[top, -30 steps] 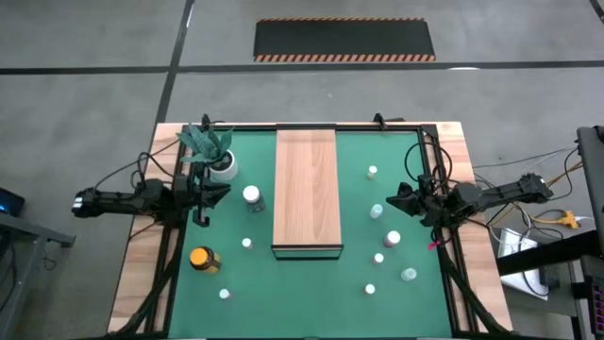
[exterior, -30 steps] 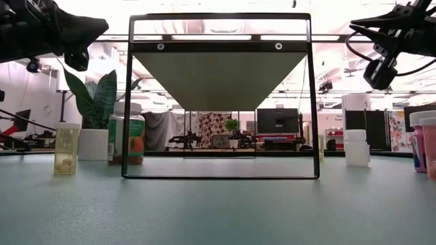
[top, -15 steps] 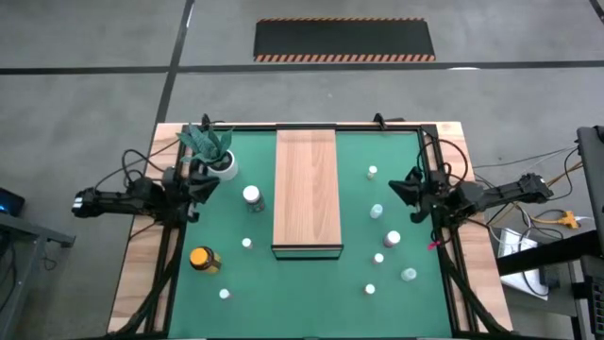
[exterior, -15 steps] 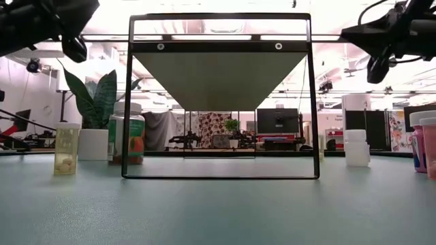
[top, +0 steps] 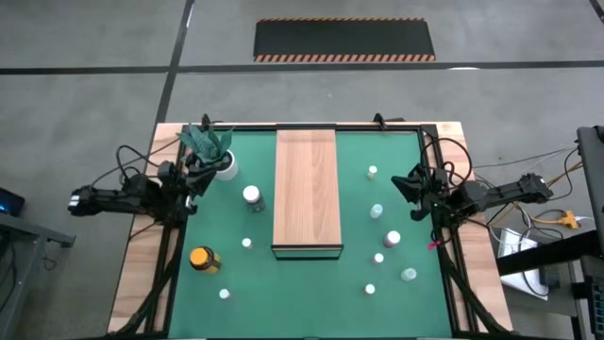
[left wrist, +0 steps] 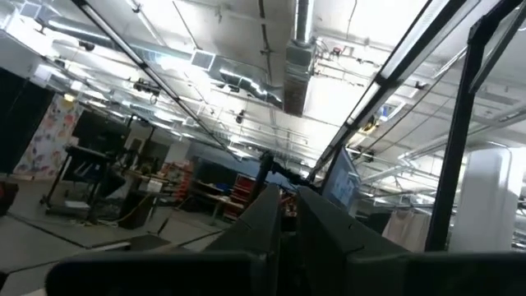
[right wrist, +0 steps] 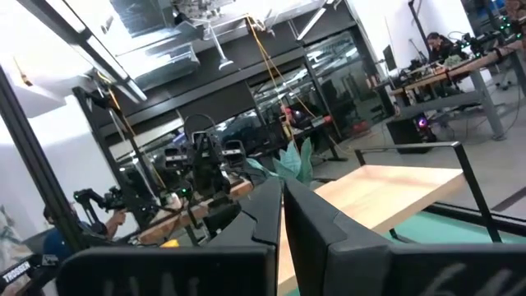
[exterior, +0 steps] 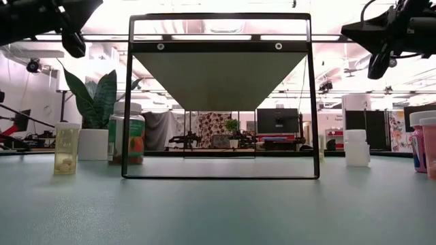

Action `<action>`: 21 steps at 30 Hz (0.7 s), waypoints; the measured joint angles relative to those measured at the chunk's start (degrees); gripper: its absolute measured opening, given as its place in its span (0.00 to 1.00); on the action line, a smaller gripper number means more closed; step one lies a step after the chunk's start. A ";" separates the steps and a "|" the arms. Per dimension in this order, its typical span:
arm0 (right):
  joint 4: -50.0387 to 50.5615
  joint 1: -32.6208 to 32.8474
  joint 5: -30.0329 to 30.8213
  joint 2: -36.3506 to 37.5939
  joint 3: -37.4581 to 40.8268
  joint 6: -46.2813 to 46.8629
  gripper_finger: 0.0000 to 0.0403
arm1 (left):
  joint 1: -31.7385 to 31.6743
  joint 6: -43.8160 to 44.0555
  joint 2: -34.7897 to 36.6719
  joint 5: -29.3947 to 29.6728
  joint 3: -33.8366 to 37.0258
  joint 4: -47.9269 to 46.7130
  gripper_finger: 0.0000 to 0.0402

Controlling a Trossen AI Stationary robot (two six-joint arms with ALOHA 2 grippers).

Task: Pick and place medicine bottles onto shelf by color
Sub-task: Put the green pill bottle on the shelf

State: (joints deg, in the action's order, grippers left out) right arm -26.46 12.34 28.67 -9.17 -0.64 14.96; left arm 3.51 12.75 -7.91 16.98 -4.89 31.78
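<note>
Both of my grippers are clenched on nothing and sit well back from the shelf (top: pixel 307 192). My left gripper (top: pixel 193 179) has drawn away from the shelf since a second ago and now hangs beside the potted plant (top: pixel 211 151); my right gripper (top: pixel 400 182) has shifted only slightly. Ten bottles stay put on the green mat (top: pixel 236 293): the yellow-lidded jar (top: pixel 201 258) and white-lidded jar (top: pixel 252 196) left of the shelf, the pink-capped bottle (top: pixel 393 239) on its right.
</note>
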 joint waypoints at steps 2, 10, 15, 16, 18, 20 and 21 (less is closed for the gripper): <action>-0.05 0.00 0.02 0.00 0.00 -1.38 0.02 | 0.00 0.48 -2.53 0.01 -1.25 -0.29 0.07; -1.84 0.00 -0.09 0.00 0.00 -12.43 0.02 | 0.00 0.50 -14.90 0.01 -9.45 -0.11 0.07; -3.15 0.00 -0.15 0.00 0.00 -16.69 0.02 | 0.00 0.48 -21.82 -0.01 -15.81 -1.20 0.07; -3.27 0.00 -0.15 0.00 0.00 -17.71 0.02 | 0.00 0.48 -23.12 -0.01 -17.07 -1.52 0.07; -4.48 0.00 -0.28 0.00 0.00 -19.71 0.02 | 0.00 0.49 -26.09 -0.05 -19.69 -2.67 0.07; -7.05 0.00 -0.66 0.00 0.00 -22.49 0.02 | 0.00 0.48 -28.90 -0.05 -22.57 -5.40 0.07; -8.72 0.00 -0.85 0.00 0.00 -24.02 0.02 | 0.00 0.51 -30.15 -0.05 -24.23 -7.09 0.07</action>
State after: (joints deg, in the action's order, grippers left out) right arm -35.18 12.34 27.82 -9.17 -0.64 -9.06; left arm 3.51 13.26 -38.06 16.93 -29.12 24.69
